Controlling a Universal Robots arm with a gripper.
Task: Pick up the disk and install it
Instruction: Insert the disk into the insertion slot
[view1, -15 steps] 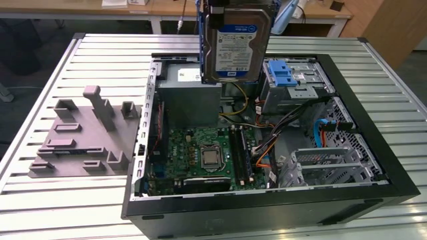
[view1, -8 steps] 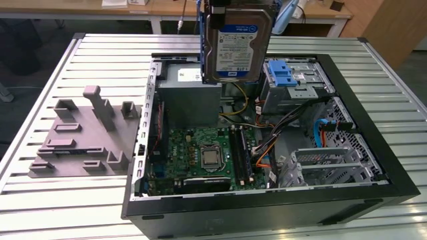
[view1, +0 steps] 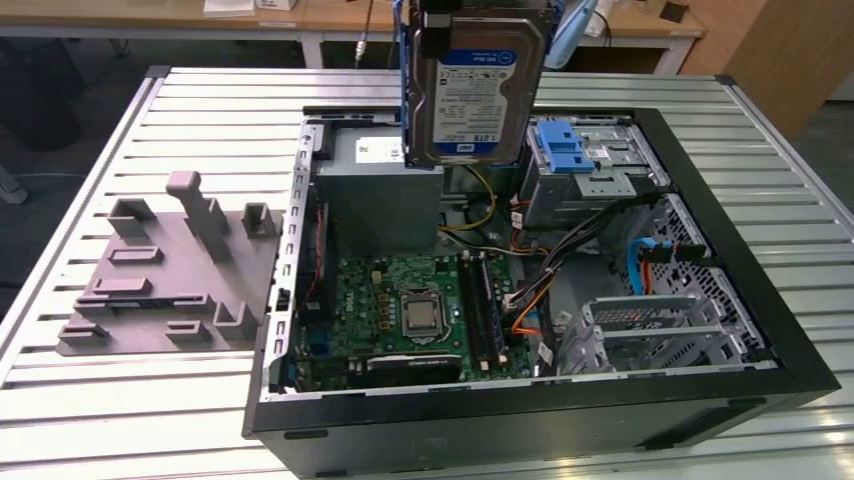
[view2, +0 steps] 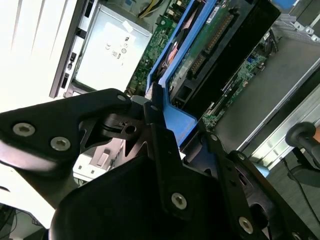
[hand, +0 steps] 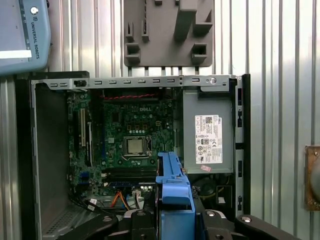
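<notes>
The claw (view2: 172, 122) grips the hard disk (view1: 474, 90) by its blue carrier rails, holding it upright in the air above the open computer case (view1: 534, 420). The disk hangs over the power supply (view1: 367, 190), toward the table's (view1: 134, 420) far edge. A grey fixture (view1: 174, 270) lies beside the case, towards the table's edge on the exterior view's left.

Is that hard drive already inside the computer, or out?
Out. The disk hangs upright in the tool above the open computer case, not seated inside it.
</notes>
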